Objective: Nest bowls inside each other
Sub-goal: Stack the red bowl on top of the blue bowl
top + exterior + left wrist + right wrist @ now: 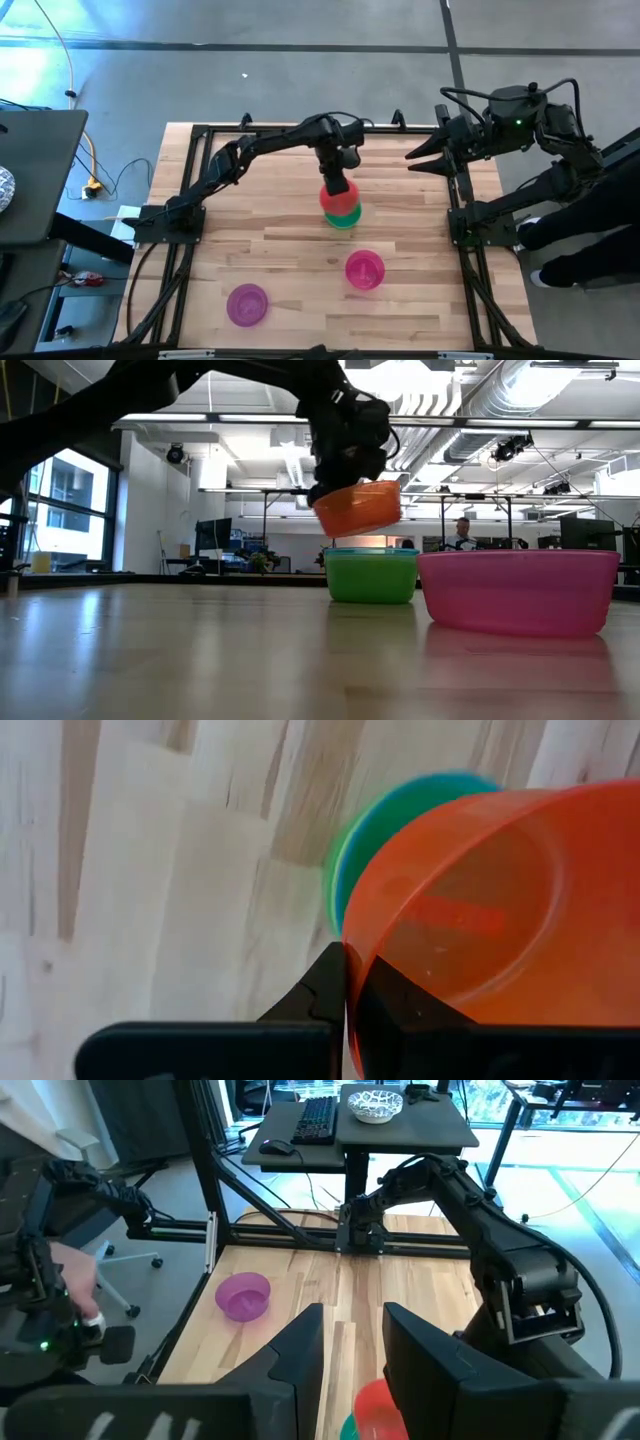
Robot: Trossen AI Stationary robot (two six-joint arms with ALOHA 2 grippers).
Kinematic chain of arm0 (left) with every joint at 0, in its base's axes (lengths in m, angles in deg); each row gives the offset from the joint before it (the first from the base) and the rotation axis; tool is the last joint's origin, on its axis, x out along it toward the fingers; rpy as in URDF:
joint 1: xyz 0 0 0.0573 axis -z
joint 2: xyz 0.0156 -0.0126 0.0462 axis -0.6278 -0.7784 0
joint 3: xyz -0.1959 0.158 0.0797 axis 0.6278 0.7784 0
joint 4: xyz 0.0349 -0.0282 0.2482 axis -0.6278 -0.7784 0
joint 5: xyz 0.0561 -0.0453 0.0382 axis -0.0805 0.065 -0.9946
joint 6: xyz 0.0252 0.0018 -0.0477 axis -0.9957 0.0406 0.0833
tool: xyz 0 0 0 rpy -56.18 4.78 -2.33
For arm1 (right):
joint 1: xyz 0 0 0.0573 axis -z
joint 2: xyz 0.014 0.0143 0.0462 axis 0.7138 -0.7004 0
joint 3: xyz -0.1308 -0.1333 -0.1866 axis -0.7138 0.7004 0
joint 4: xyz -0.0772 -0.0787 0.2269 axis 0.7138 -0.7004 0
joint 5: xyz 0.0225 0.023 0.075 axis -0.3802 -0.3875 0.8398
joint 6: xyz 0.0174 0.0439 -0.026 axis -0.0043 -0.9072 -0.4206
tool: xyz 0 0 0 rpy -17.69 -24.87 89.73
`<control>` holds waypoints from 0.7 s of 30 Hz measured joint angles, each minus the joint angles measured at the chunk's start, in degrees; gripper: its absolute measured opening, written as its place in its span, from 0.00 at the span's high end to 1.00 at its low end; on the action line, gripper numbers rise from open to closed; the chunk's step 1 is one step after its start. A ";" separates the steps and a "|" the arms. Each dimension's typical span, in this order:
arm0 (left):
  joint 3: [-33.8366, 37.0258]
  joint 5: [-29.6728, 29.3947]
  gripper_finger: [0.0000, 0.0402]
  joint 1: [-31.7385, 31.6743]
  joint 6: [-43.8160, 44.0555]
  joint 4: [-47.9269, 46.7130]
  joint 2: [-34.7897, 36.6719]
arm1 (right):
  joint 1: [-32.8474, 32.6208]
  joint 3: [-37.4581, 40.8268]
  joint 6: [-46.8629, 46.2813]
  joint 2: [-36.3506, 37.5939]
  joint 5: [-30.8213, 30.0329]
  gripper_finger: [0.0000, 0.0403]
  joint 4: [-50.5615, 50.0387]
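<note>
The left claw (pixel 337 186) is over the middle of the wooden desk (pixel 280 240). It is pinching the rim of the red bowl (pixel 337 197), with its two fingers pressed tight on the thin wall. The red bowl hangs in the air, tipped a little, just above the green bowl (pixel 345 216). In the low view the red bowl (pixel 358 507) is not touching the green bowl (pixel 371 577) under it. A teal bowl (pixel 370 551) sits inside the green one, and only its rim shows.

The pink bowl (pixel 365 270) stands alone on the desk, near the green bowl. The purple bowl (pixel 247 304) stands alone too, farther off, by the front edge.

The right claw (pixel 415 160) waits over the far right corner of the desk, well apart from the bowls. Its fingers are spread and hold nothing
</note>
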State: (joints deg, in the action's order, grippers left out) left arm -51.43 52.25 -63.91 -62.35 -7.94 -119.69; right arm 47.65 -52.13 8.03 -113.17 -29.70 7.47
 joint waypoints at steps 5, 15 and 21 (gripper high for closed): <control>0.00 1.77 1.00 0.91 3.69 2.77 0.00 | -0.02 0.00 0.00 0.00 0.00 0.75 0.00; 0.00 1.77 1.00 3.05 9.73 6.66 0.00 | -0.01 0.00 -0.01 0.01 0.04 0.75 0.00; 0.04 -0.84 1.00 3.47 11.51 6.16 -0.75 | 0.00 0.00 -0.02 0.00 0.63 0.75 -0.01</control>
State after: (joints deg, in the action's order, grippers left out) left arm -51.38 51.41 -60.44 -50.83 -1.77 -120.44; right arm 47.65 -52.13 8.01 -113.17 -29.07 7.46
